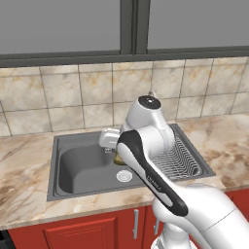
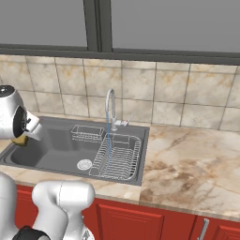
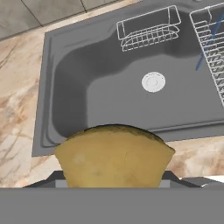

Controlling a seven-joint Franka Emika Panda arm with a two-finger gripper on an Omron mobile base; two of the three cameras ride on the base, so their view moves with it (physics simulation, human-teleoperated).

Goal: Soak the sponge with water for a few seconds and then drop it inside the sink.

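1. Jaws are clamped on the sponge (image 3: 114, 155), held up over the sink (image 3: 65, 92), toward its left side.
2. The water (image 2: 108, 133) is running onto the dish rack (image 2: 119, 157) side, well apart from the sponge.
3. Best bet: carry it across under the stream, keep the grip firm, hold steady a few seconds.
4. Release low over the basin, not the bench (image 2: 187, 159).

Window (image 2: 164, 23): wide, grey panes, dark frame with a central upright post, dark sill along its foot. Wall tiles (image 2: 140, 84): beige, marbled squares in rows, dark grout, running below the sill. Countertop (image 2: 187, 164): marbled stone, cream with brown veins, spanning the full width. Cabinet doors (image 1: 78, 233): red, panelled, under the countertop, with slim upright silver handles (image 1: 135, 223). Light: even, soft, with no hard shadows.
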